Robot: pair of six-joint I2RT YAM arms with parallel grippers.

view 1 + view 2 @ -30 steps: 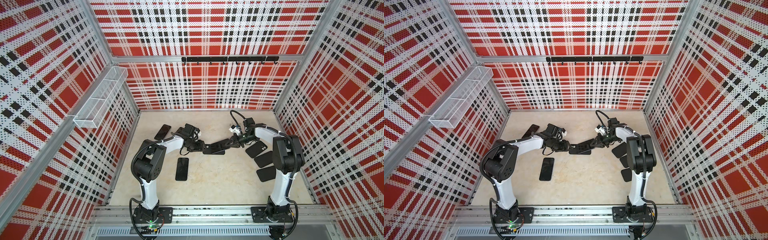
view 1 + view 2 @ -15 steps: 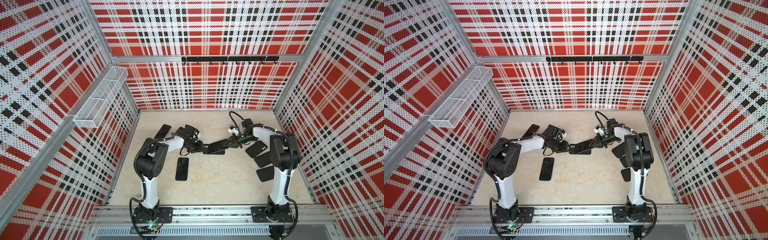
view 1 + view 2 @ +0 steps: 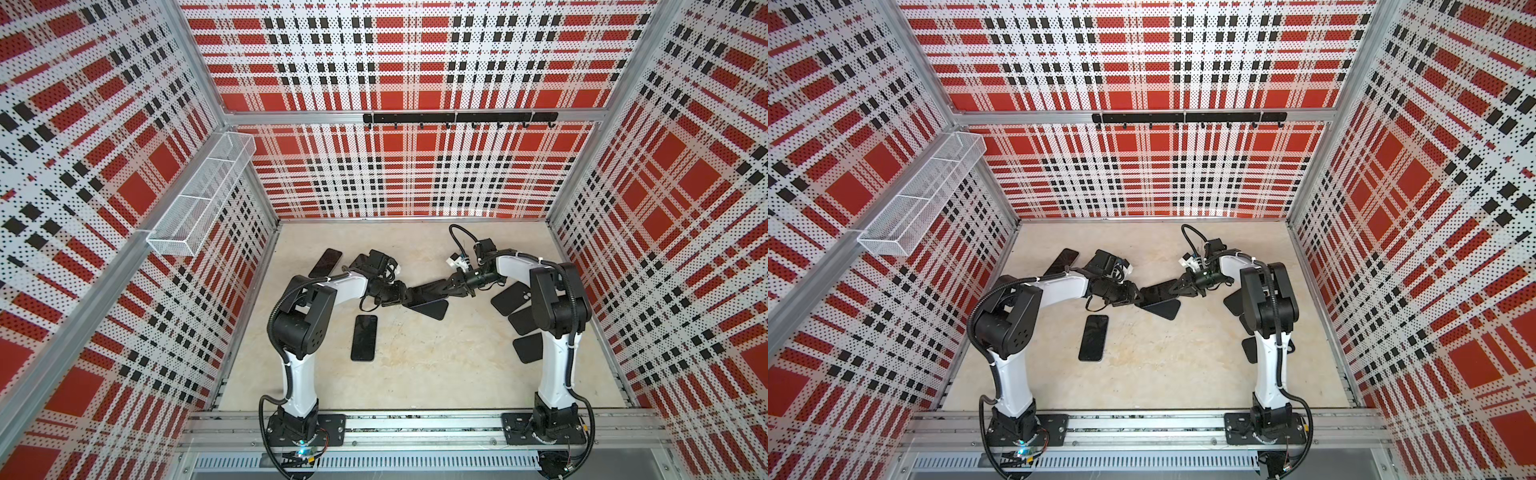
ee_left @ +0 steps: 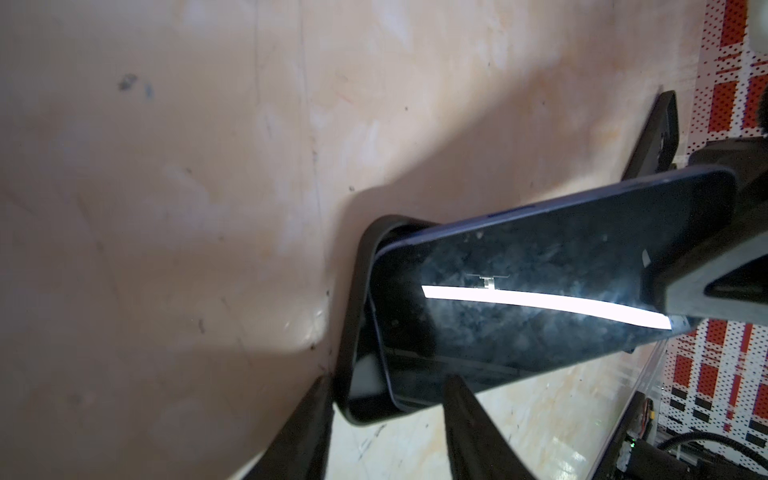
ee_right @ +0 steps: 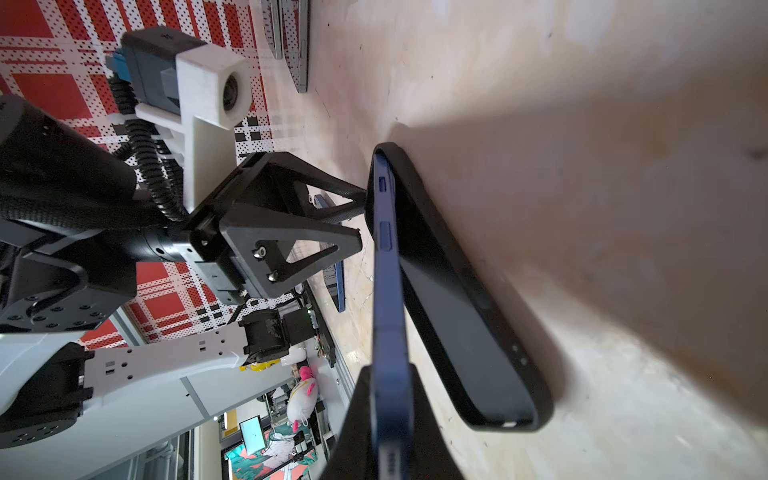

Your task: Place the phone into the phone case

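A dark blue phone (image 3: pixel 430 287) (image 3: pixel 1160 289) hangs tilted in mid-table. Its far end is tucked into the end of a black phone case (image 3: pixel 434 309) (image 3: pixel 1163 309) lying under it. My right gripper (image 3: pixel 451 286) (image 5: pixel 390 370) is shut on the phone's (image 5: pixel 388 291) raised end. The case (image 5: pixel 457 311) gapes away from the phone along its length. My left gripper (image 3: pixel 409 294) (image 4: pixel 390 380) is part open at the other end. Its two fingers stand apart just beside the case's (image 4: pixel 353 332) end.
A second phone (image 3: pixel 364 337) lies flat in front of the left arm, and another (image 3: pixel 325 262) lies at the far left. Three spare black cases (image 3: pixel 509 299) sit by the right arm's base. A wire basket (image 3: pixel 203 199) hangs on the left wall.
My left gripper's jaws have narrowed beside the case's end. Both arms have shifted only slightly, and the phone stays tilted between them.
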